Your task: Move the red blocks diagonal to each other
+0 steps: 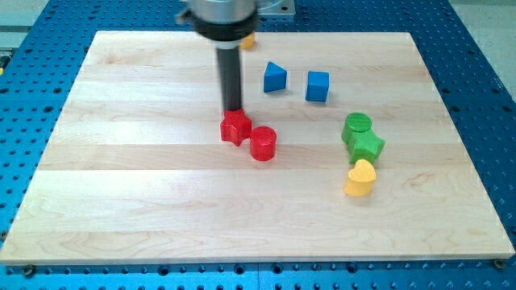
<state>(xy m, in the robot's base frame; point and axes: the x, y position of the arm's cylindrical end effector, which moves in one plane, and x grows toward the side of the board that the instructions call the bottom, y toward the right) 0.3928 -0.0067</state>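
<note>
A red star block [235,127] lies near the board's middle, with a red cylinder [263,143] touching it at its lower right. My tip [233,110] is at the top edge of the red star, touching or almost touching it. The dark rod rises straight up from there to the arm at the view's top.
A blue triangular block [275,77] and a blue cube [318,86] sit to the upper right. A green cylinder [356,127], a green star [368,145] and a yellow heart [360,178] cluster at the right. An orange block [248,39] peeks out beside the arm. The wooden board [121,201] lies on a blue perforated table.
</note>
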